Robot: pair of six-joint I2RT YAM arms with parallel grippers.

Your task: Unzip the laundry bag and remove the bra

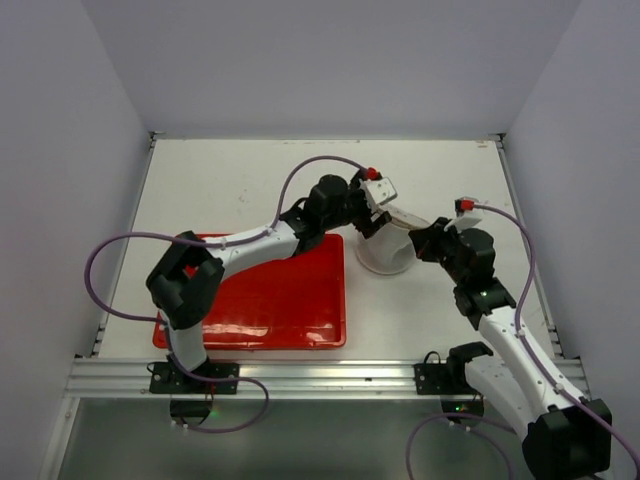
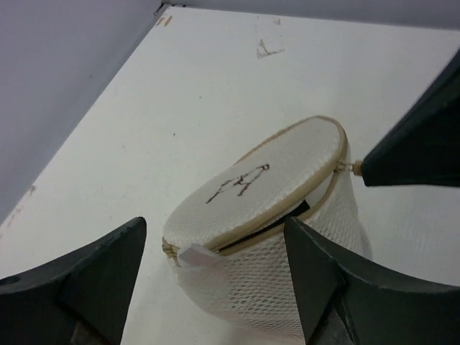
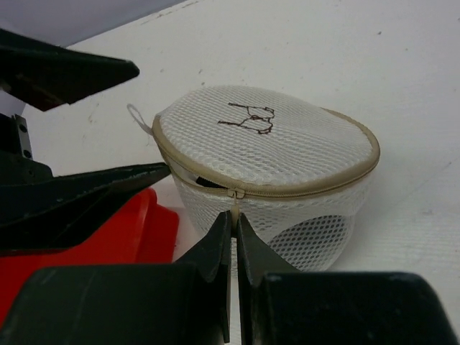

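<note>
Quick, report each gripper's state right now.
Left gripper: open, straddling the laundry bag, gripping nothing.
Right gripper: shut on the bag's zipper pull.

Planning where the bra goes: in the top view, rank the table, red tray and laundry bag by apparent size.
1. table
2. red tray
3. laundry bag, partly hidden, yet clearly smallest
</note>
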